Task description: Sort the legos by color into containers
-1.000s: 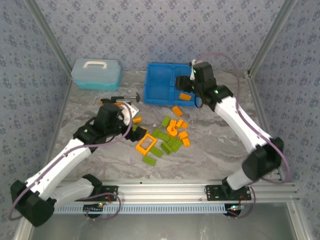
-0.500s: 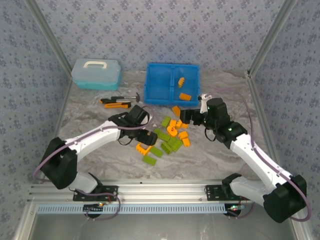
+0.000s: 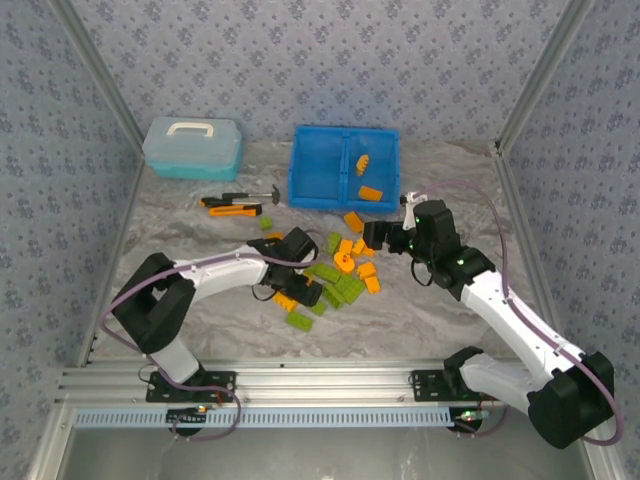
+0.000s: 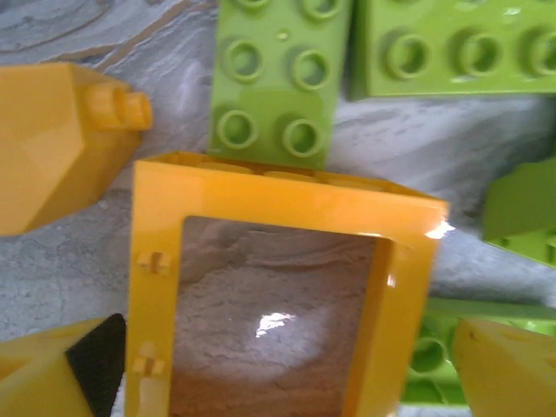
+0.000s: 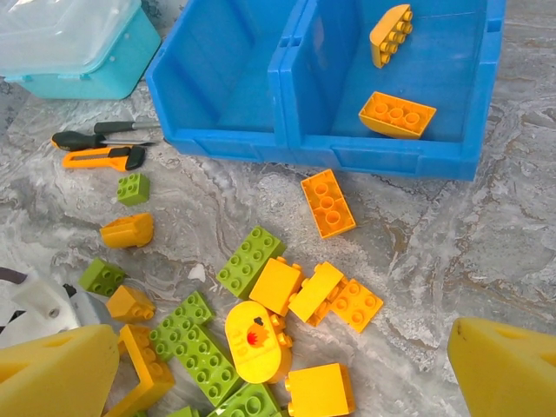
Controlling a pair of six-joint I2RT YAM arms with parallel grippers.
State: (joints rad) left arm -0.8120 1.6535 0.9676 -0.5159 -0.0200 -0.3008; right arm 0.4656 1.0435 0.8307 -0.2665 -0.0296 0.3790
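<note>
Your glossy orange frame [image 4: 278, 200], open-centred with its bottom edge cut off, sits between the spread jaws of the left gripper [image 4: 282, 369]; the right gripper [image 5: 282, 369] gapes empty.

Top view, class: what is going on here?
Two robot arms are sorting lime green and orange plastic bricks by colour into a blue plastic two-compartment bin. Two orange bricks lie in its right compartment; the rest lie on the grey marbled table. The left gripper hangs open over an open orange frame; the right gripper hangs open near the loose ones.
</note>
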